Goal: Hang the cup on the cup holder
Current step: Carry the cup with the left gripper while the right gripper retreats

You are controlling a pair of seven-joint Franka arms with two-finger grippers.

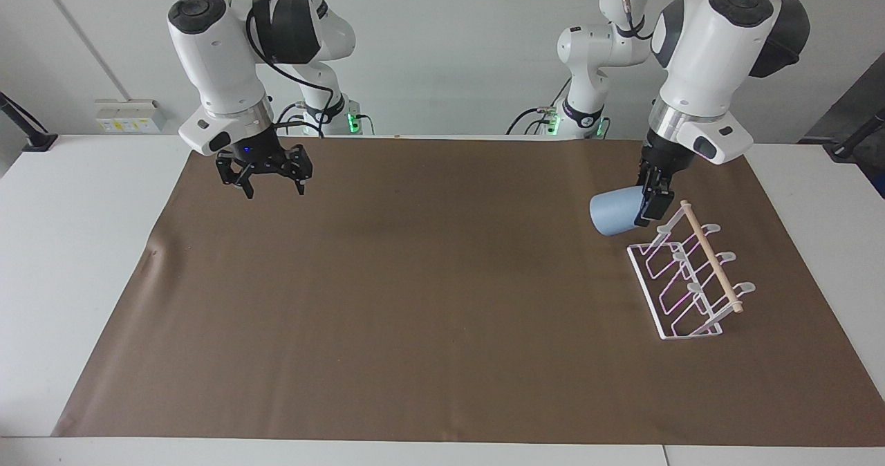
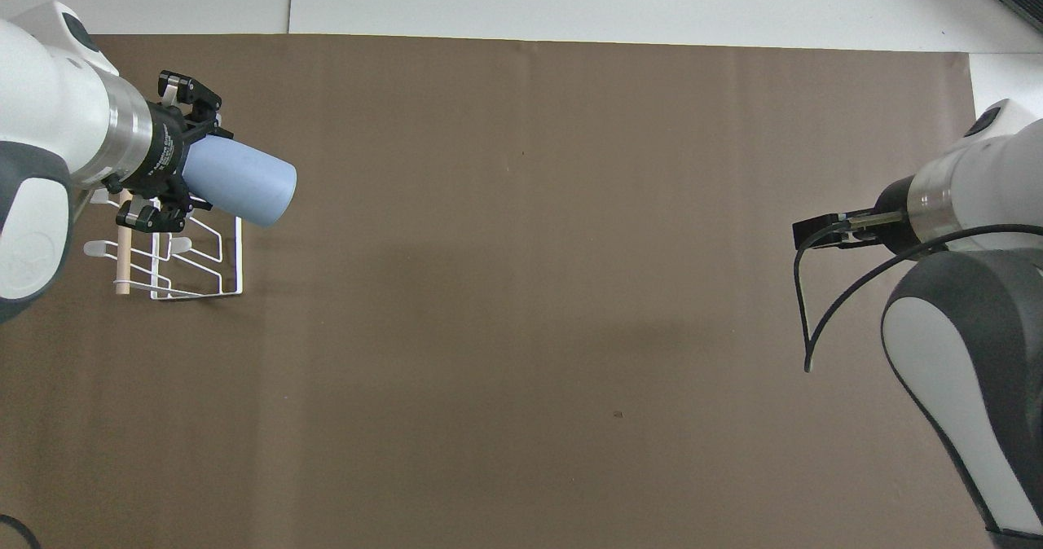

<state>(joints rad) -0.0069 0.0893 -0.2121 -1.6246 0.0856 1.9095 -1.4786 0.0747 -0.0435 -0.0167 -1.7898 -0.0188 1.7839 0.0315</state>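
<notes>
In the facing view, the left gripper (image 1: 652,207) hangs in the air over the end of the cup holder (image 1: 691,279) that lies farther from the robots' edge of the worktop, its jaws closed on the narrow base end of the cup (image 1: 614,213). The cup lies tipped on its side with its wide mouth turned away from the gripper, toward the middle of the brown mat (image 1: 429,300); holding it by the base seems meant to leave the mouth free to slip over one of the rack's prongs. The cup is not yet on the rack: it sits beside the prong tips, raised and apart from them. The rack stands near the left arm's end of the worktop, its wooden dowel (image 1: 711,256) running from the robots' edge toward the opposite edge. The right gripper (image 1: 265,178) waits over the right arm's side of the mat, about midway between the robots' edge and the opposite edge, its jaws spread and holding nothing. In the overhead view, the left gripper (image 2: 167,166) covers part of the cup holder (image 2: 204,264), and the cup (image 2: 240,182) reads as a plain matte light-blue tumbler, handleless, widening from the gripped base to its rim. The right gripper (image 2: 823,231) shows edge-on over the mat, well inside its border, so its opening cannot be read there.
</notes>
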